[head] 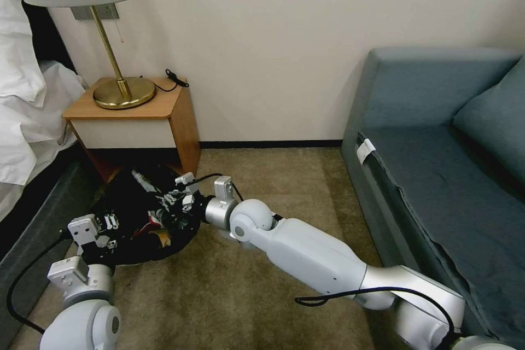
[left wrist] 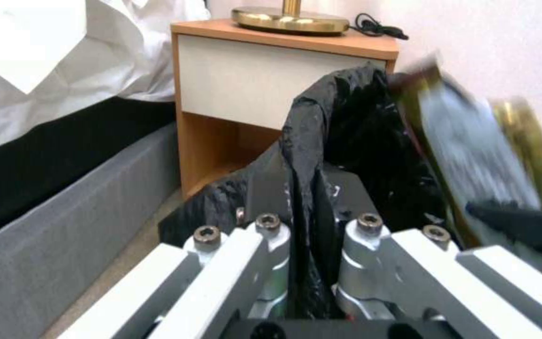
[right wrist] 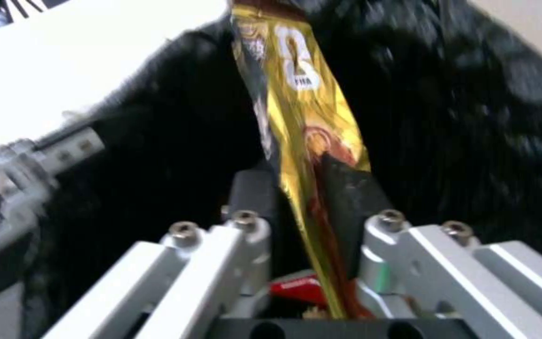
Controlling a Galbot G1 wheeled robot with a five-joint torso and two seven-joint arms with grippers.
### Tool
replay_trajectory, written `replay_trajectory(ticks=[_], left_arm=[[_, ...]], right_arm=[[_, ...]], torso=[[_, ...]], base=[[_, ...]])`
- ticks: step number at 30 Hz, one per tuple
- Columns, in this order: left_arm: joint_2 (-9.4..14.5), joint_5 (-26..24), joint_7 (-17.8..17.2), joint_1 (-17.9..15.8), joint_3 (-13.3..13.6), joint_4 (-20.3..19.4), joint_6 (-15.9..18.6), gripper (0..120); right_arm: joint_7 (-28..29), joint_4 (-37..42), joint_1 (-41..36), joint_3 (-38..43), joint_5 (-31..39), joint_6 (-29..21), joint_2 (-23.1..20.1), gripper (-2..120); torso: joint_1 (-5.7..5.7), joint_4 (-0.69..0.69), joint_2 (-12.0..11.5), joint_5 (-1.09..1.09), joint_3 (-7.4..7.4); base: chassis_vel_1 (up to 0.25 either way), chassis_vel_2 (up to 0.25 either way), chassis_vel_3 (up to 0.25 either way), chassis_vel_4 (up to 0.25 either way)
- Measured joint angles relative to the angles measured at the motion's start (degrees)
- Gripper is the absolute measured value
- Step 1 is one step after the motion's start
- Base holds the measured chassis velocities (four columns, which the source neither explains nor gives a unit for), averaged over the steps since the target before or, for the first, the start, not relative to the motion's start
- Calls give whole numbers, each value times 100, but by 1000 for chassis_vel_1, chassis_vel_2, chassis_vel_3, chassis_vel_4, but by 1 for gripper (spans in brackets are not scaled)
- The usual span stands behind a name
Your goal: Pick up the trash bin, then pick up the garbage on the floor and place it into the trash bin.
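Note:
The trash bin [head: 131, 205], lined with a black bag, stands on the carpet in front of the nightstand. My left gripper [head: 106, 228] is at its near rim, shut on a fold of the black liner [left wrist: 306, 141]. Over the bin's mouth, my right gripper [head: 170, 199] is letting go of a piece of garbage, a gold-brown candy-bar wrapper [right wrist: 302, 117]. The same wrapper [left wrist: 484, 146] hangs blurred beside the liner in the left wrist view. Red and tan pieces [head: 156, 229] lie inside the bin, and a red scrap [right wrist: 296, 286] shows below the right gripper [right wrist: 312, 188].
A wooden nightstand [head: 164, 115] with a brass lamp [head: 123, 93] and a black cable stands just behind the bin. The bed [head: 27, 120] runs along the left, and a blue-grey sofa [head: 437, 164] along the right. Open carpet [head: 246, 295] lies between them.

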Motion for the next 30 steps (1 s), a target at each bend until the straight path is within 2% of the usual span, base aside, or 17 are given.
replay_trajectory(ticks=[1,2,8,9,11,14,20,23,25,30], left_arm=[[-8,0,1,-4,1,1,0,6],[-8,0,1,-4,1,1,0,6],[-41,0,1,0,12,12,-3,6],[-41,0,1,0,12,12,-3,6],[-44,-10,-1,8,16,12,-7,6],[-44,-32,-2,13,14,12,-9,6],[-31,-218,-6,55,-3,-22,-11,6],[-28,-251,-6,56,-5,-17,-12,6],[-12,-446,-31,58,-14,26,-11,6],[27,-1262,-277,8,-77,179,108,6]], right_arm=[[3,-9,-21,-9,-41,0,-26,28],[3,-9,-21,-9,-41,0,-26,28],[21,-10,-83,-4,-130,0,-80,51],[21,-10,-83,-4,-130,0,-80,51],[21,-28,-98,2,-172,-1,-85,64],[29,-62,-110,17,-198,1,-85,70],[51,-267,-125,106,-311,52,-79,96],[55,-271,-126,114,-316,56,-81,98],[70,-251,-127,140,-320,58,-96,99],[132,45,-115,243,-314,48,-191,100]], torso=[[0,-1,0,0,0],[0,-1,0,0,0],[0,0,0,0,0],[0,0,0,0,0],[0,0,0,0,0],[0,0,0,0,0],[0,0,0,1,0],[0,0,0,0,0],[0,0,0,0,0],[0,0,0,0,0]], base=[[0,0,0,0],[0,0,0,0],[0,0,0,0],[0,0,0,0],[0,0,0,0],[0,0,0,0],[0,0,0,0],[0,0,0,0],[0,0,0,0],[0,0,0,0]])
